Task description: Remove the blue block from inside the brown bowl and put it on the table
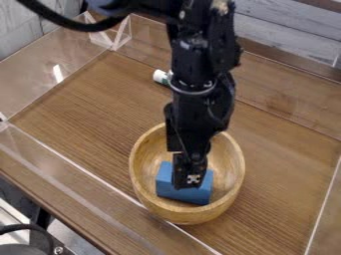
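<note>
Gripper had its fingers spread over the blue block, probably lining up to straddle it.

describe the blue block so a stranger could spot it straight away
On the brown wood-grain table sits a round light-brown wooden bowl. Inside, directly below the black end effector, lies a small matte rectangular block, the only solid-blue thing there.
</note>
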You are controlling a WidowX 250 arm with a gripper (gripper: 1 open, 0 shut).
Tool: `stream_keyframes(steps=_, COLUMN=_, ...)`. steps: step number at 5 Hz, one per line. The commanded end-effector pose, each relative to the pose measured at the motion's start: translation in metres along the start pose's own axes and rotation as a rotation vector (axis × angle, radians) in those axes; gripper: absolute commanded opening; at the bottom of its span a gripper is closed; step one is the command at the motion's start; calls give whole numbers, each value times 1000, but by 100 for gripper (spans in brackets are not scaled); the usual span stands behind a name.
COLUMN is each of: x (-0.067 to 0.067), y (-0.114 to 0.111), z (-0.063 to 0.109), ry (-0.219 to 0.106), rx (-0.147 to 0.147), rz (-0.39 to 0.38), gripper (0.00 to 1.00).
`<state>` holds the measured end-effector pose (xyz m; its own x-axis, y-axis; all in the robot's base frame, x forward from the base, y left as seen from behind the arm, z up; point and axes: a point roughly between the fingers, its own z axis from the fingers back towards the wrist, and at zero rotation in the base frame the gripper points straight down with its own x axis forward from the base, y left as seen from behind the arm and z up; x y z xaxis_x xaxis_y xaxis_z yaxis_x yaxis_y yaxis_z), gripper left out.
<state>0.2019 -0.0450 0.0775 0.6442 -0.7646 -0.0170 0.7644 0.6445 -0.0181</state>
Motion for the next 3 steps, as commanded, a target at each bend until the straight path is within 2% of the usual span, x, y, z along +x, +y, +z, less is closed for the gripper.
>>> stream_keyframes(steps=1, x=5, y=1, z=-2, ry=-31, rx=16, rz=-1, gripper=100)
stream_keyframes(steps=3, x=4, y=1, z=-14, ry=-47, rx=7, rz=15, gripper=100)
